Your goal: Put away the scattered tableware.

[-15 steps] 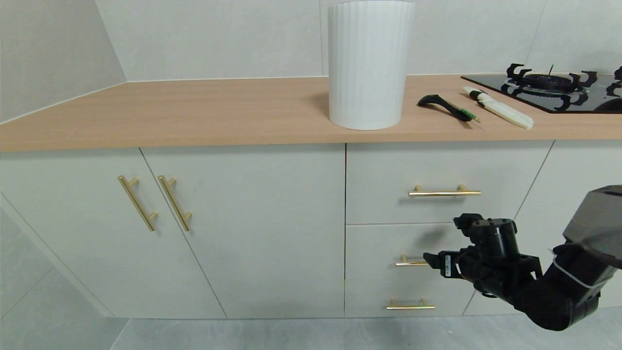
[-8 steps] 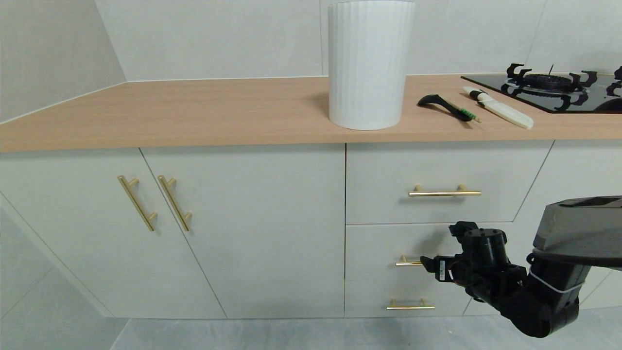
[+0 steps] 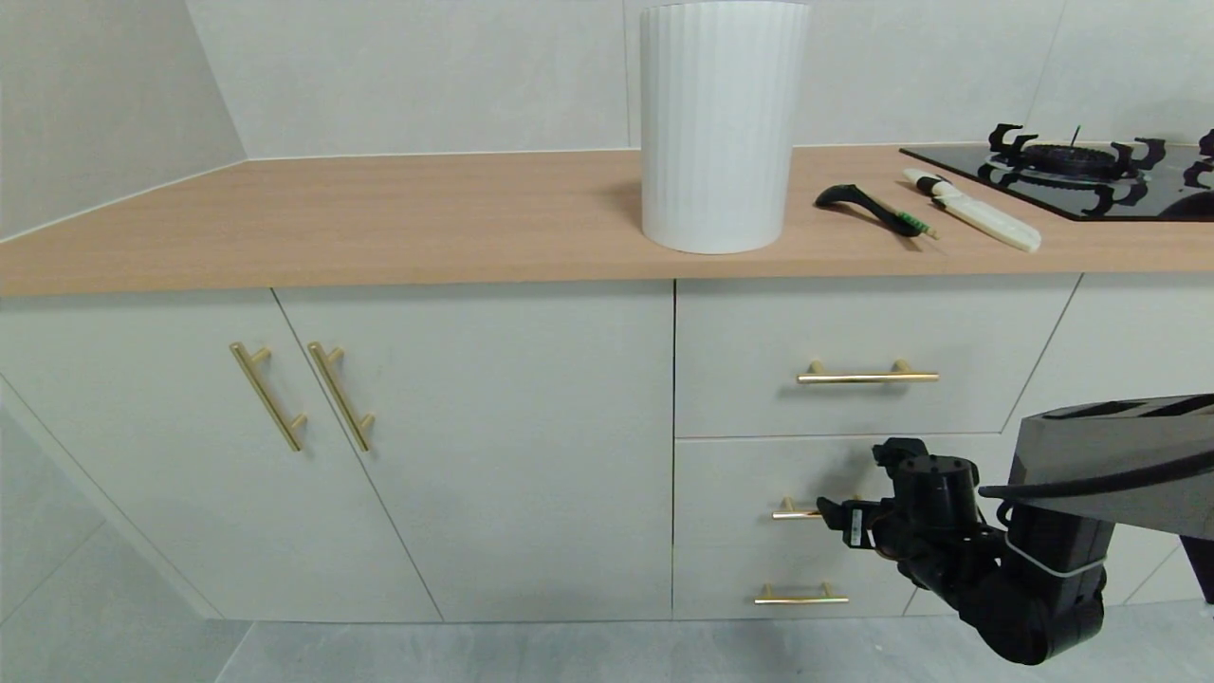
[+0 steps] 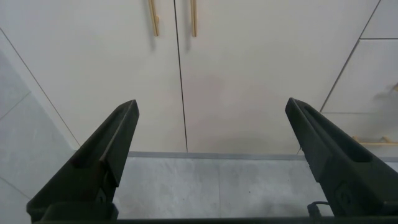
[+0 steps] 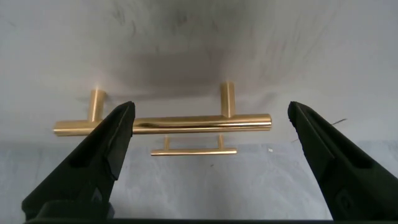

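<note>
While the right gripper [image 3: 835, 517] hangs low in front of the drawer stack, its jaws stand released and wide apart, level with the middle drawer handle [image 3: 795, 513]. In the right wrist view that brass bar crosses the gap between the two dark fingers [image 5: 109, 149], with nothing clamped on it (whether either finger touches the metal I cannot tell). The bottom drawer handle [image 3: 801, 598] shows just under it, and the top drawer handle [image 3: 868, 377] sits well above the gripper. The scattered tableware lies up on the worktop [image 3: 379, 218], well apart from both arms. A black-handled utensil [image 3: 868, 209] lies on its side to the right of a tall white ribbed container [image 3: 718, 128]. Just beside the utensil, towards the hob [image 3: 1072, 175], rests a pale knife [image 3: 972, 220]. The two pieces lie near each other, and I cannot tell whether they touch. The left gripper [image 4: 210, 109] is likewise released, its jaws spread wide and holding nothing. It faces the lower part of the cupboard doors [image 4: 249, 81], whose two brass pulls hang side by side by the door seam. A strip of grey floor [image 4: 217, 186] shows beneath it.
</note>
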